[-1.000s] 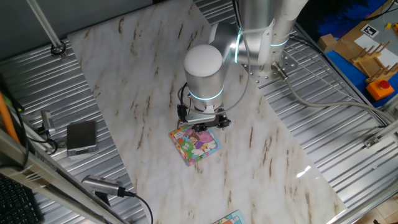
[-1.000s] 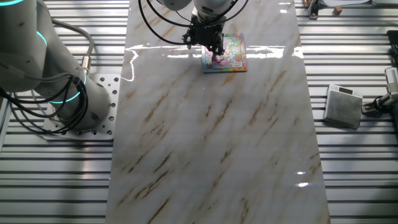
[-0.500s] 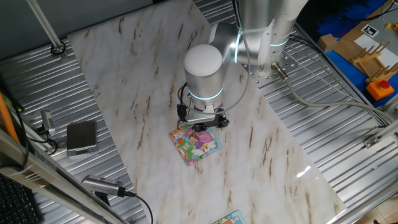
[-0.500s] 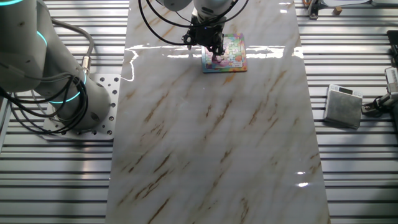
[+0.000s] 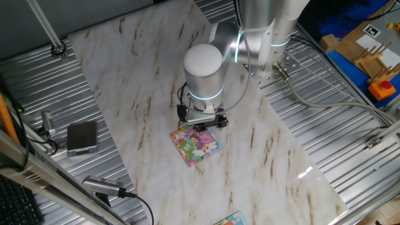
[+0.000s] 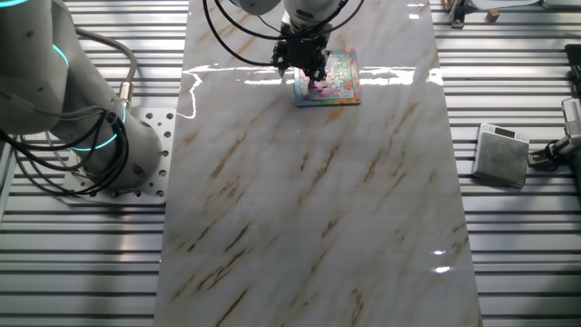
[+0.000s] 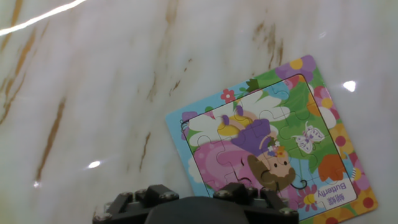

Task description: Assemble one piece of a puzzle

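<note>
In the hand view, the dark metal body of the gripper (image 7: 205,208) fills the bottom edge, and its fingertips are hidden, so whether they are parted or pinching cannot be told. Just beyond them lies the puzzle (image 7: 273,146), a flat glossy square board with a cartoon figure in pink and purple, turned diagonally to the fingers. The piece cannot be made out apart from it. Beneath is the table (image 7: 93,93), polished white marble with brown veins.
</note>
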`<action>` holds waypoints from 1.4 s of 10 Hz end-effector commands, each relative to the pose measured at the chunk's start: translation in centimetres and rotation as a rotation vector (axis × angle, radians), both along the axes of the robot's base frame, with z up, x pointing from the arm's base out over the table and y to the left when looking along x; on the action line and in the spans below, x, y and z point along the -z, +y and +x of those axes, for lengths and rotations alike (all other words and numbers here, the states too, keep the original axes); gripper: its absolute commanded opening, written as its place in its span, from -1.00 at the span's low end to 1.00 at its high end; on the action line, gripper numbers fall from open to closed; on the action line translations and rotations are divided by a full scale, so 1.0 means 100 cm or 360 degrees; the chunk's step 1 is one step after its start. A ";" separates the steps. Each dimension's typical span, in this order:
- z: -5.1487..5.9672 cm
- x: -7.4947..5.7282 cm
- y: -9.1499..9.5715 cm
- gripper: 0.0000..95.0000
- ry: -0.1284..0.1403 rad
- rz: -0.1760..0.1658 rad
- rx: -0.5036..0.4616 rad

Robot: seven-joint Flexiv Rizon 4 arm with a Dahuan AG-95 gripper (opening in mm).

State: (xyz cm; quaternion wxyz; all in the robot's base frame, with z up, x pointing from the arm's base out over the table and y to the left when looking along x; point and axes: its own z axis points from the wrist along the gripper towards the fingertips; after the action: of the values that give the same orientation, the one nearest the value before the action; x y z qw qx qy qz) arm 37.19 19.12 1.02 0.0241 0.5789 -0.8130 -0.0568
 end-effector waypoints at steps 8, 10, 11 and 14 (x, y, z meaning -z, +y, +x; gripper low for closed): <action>-0.001 -0.004 -0.001 0.60 -0.0004 -0.0004 0.0007; -0.002 -0.005 -0.001 0.60 -0.0003 -0.0001 0.0006; -0.002 -0.006 -0.001 0.60 -0.0001 0.0001 0.0010; -0.001 -0.012 0.000 0.20 0.0009 0.0000 0.0026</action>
State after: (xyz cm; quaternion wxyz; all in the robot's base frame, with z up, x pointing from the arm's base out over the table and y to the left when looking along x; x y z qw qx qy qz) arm 37.28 19.09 2.26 0.0263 0.5714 -0.8182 -0.0578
